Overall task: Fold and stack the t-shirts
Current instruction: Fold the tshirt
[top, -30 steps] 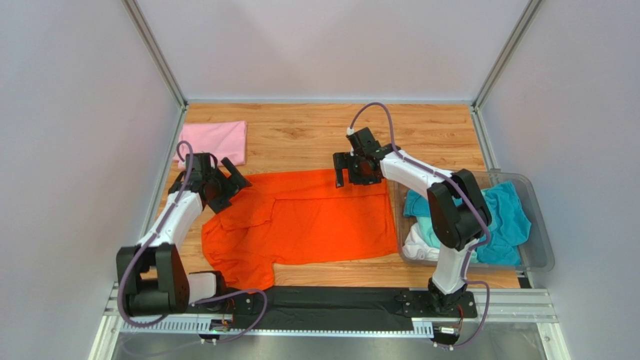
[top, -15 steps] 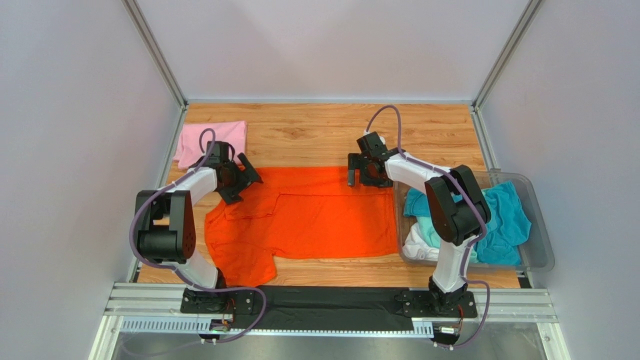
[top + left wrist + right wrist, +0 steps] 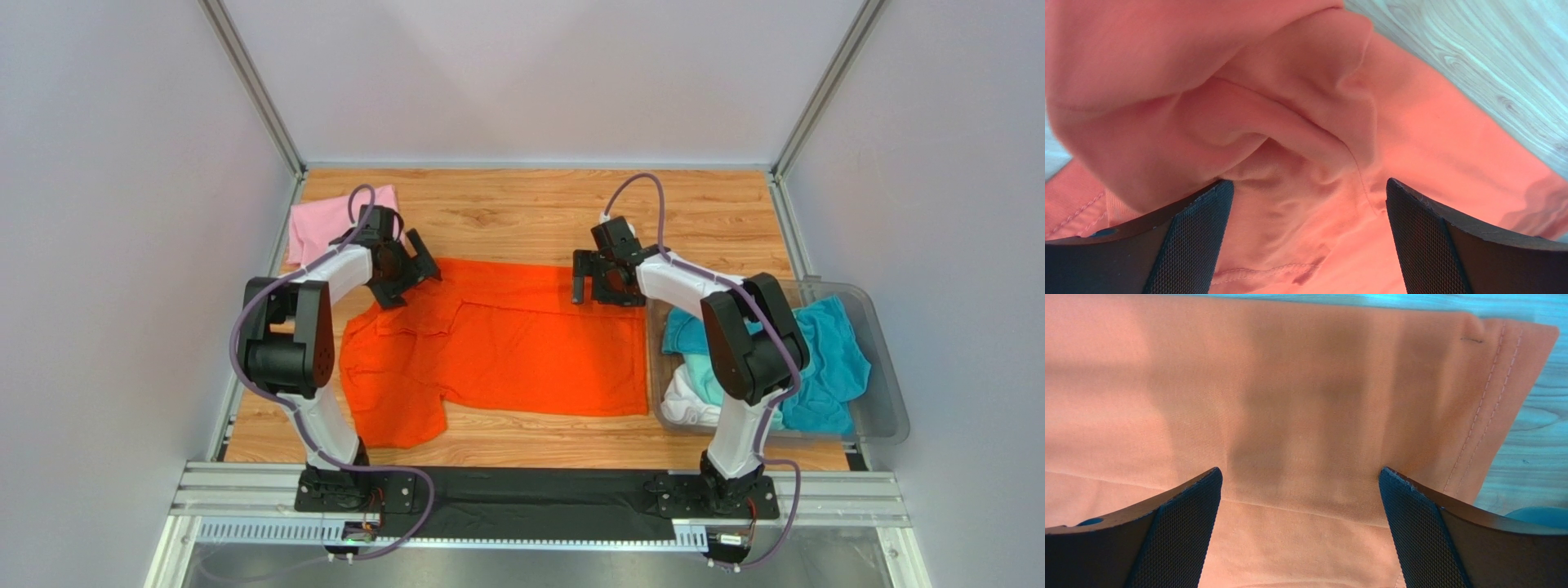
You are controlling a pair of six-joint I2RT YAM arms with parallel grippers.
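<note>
Standing wide apart, the fingers of the left pincer (image 3: 1308, 184) are held over a bunched, rumpled fold of the orange t-shirt (image 3: 515, 355), and nothing is clamped between them. The right pincer (image 3: 1300, 471) is spread just as wide over flat cloth beside a stitched hem corner. Whether either set of pads touches the cloth cannot be told.

The orange t-shirt is laid out in the middle of the tabletop (image 3: 515, 214), a wood-grain surface. Its long axis runs left to right. The hem is turned toward the right and the sleeves toward the left, with one sleeve spread at the near left. The left pincer is placed at the shirt's far left corner, the right pincer at its far right corner.

A folded pink t-shirt (image 3: 325, 227) is seen in the far left corner of the tabletop. At the right edge, a clear plastic bin (image 3: 889, 410) holds a teal t-shirt (image 3: 834, 355), mint cloth (image 3: 693, 368) and white cloth (image 3: 681, 404).

The tabletop is enclosed by plain grey walls (image 3: 540, 74) joined by metal posts (image 3: 252, 86). A metal rail (image 3: 540, 521) is fixed along the near edge.
</note>
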